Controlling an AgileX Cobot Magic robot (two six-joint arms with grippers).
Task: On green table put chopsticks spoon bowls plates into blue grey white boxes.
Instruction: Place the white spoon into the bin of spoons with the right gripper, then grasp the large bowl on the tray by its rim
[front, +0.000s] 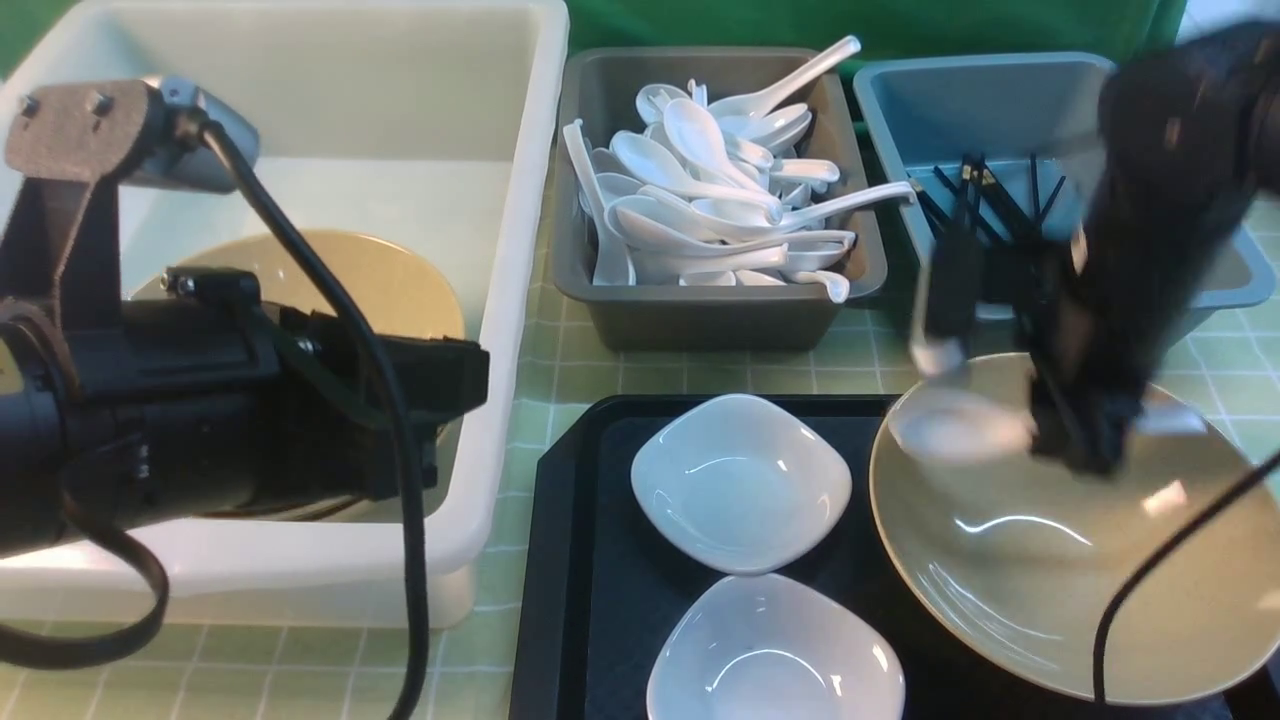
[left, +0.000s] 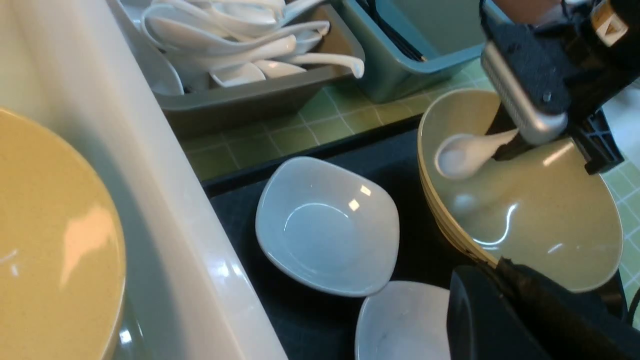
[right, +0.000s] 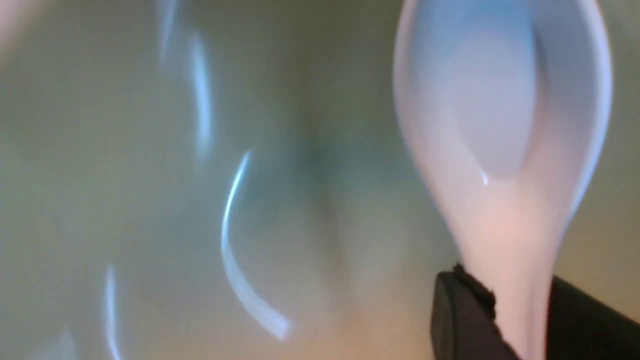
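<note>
My right gripper (front: 1085, 448) is shut on the handle of a white spoon (front: 958, 425), held just above a large tan bowl (front: 1050, 580) on the black tray. In the right wrist view the spoon (right: 500, 125) runs out from between the two pads of the gripper (right: 520, 320), over the bowl (right: 150, 200). My left gripper (left: 500, 270) is shut and empty, near the white box's (front: 540, 150) inner wall. Another bowl (front: 400, 280) lies in that box. Two white bowls (front: 740, 480) (front: 775, 650) sit on the tray. Chopsticks (front: 1000, 200) lie in the blue box (front: 960, 90).
The grey box (front: 700, 325) holds a heap of white spoons, some sticking over its rim. The black tray (front: 575, 560) lies on the green table (front: 560, 370) in front of the boxes. The left arm's cable (front: 400, 500) hangs over the white box.
</note>
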